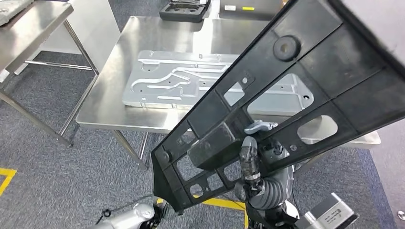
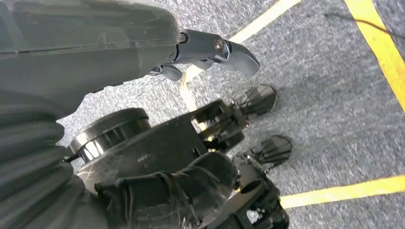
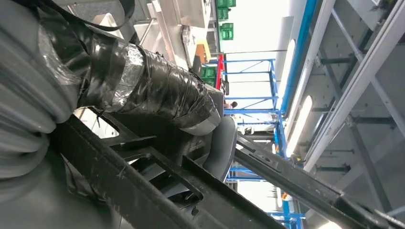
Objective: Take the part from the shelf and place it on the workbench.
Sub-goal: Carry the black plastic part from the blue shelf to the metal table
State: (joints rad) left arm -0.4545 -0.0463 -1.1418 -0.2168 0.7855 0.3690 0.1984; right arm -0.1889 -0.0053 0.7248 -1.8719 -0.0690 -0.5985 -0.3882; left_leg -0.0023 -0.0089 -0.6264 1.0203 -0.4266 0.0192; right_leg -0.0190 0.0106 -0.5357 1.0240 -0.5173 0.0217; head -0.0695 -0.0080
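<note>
Workbench (image 1: pixel 110 95) behind, right hand (image 1: pixel 251 155) gripping part (image 1: pixel 305 71)

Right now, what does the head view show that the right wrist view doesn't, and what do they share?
Head view alone: the steel workbench with a machined aluminium plate lying flat on it, and yellow floor tape. Right wrist view alone: ceiling beams and blue racking in the distance. Both: the right hand gripping the black ribbed part, held tilted.

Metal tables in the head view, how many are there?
2. One steel table stands ahead, carrying a machined aluminium plate; another sits at upper left. The black part held by the right robot hand may hide more.
</note>
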